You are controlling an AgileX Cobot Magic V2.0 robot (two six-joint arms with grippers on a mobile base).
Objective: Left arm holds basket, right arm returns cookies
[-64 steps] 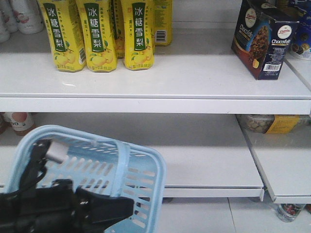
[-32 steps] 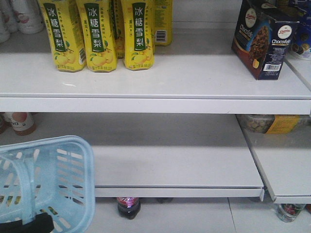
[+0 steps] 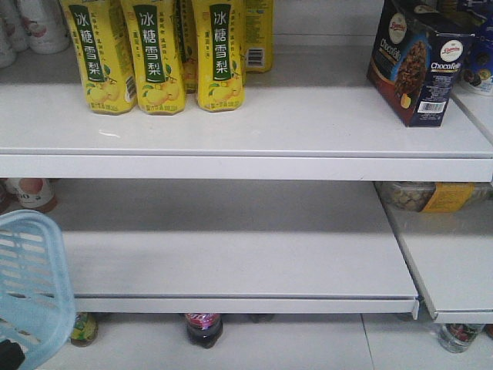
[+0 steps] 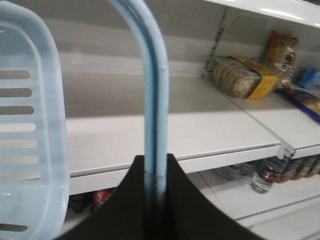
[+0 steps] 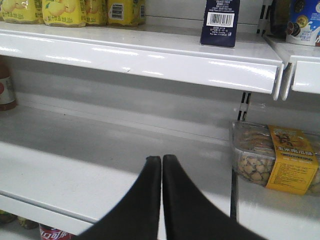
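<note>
- One dark brown and navy cardboard cookie box [image 3: 420, 65] stands upright on the upper white shelf [image 3: 246, 131] in the front view, right of the yellow pear-drink bottles [image 3: 158, 54]; the return looks done. The light blue slotted plastic basket [image 3: 31, 285] sits at the lower left edge.
- Left wrist view: the left tool [image 4: 155, 200] is clamped on the basket's loop handle [image 4: 150, 95]; holding is in effect.
- Right wrist view: the right tool [image 5: 161, 165] is closed and empty, below the box.

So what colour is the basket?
Light blue basket, clearest in the front-facing view.
</note>
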